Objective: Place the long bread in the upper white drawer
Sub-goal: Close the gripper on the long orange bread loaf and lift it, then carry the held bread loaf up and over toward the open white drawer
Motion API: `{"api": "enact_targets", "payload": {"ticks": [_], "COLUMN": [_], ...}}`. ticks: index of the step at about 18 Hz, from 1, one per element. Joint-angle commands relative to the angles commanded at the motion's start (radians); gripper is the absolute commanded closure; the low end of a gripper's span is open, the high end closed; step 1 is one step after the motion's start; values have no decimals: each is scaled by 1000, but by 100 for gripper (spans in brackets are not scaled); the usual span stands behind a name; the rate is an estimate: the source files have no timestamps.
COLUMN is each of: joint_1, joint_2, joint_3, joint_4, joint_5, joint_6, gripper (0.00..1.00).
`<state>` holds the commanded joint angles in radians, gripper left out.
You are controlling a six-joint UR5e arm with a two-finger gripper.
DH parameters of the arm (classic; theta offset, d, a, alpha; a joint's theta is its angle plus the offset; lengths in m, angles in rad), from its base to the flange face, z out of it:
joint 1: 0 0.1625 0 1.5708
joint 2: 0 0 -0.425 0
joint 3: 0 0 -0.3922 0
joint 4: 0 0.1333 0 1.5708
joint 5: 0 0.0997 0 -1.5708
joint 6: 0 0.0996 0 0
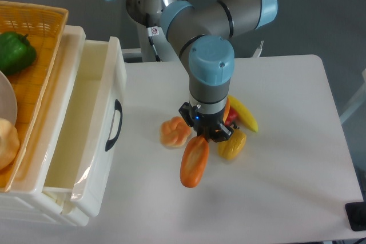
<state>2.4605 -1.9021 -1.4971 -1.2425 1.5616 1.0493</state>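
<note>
The long bread point(194, 162) is a glossy orange-brown oval loaf, hanging tilted below my gripper point(203, 135). My gripper is shut on the loaf's upper end and holds it above the white table, right of the drawer. The upper white drawer point(91, 124) is pulled open at the left, its pale cream inside showing and its black curved handle point(114, 125) facing the loaf. The fingertips are mostly hidden by the gripper body.
A small round bun point(174, 131) lies just left of the gripper. A yellow corn-like piece point(233, 144), a banana point(243, 114) and something red lie to its right. A woven basket point(34, 55) holding a green pepper point(15, 51) sits above the drawer unit.
</note>
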Motion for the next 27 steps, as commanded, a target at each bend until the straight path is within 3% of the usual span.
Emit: {"api": "enact_targets", "payload": {"ticks": [5,8,12,13,17,22,27], "joint_1": [8,55,92,92,94,75,11], "joint_2": [0,14,57,93,146,193,212], "joint_3": [18,23,47,51,57,48,60], "joint_4": [-3,-18,-138,-168,-247,-276,-272], "joint_5": [-5,-6,2,3,12,-31,-96], "joint_6": [-40,-43,-58,-110,-187,-360,-497], "gripper": [100,100,100,100,100,100,100]}}
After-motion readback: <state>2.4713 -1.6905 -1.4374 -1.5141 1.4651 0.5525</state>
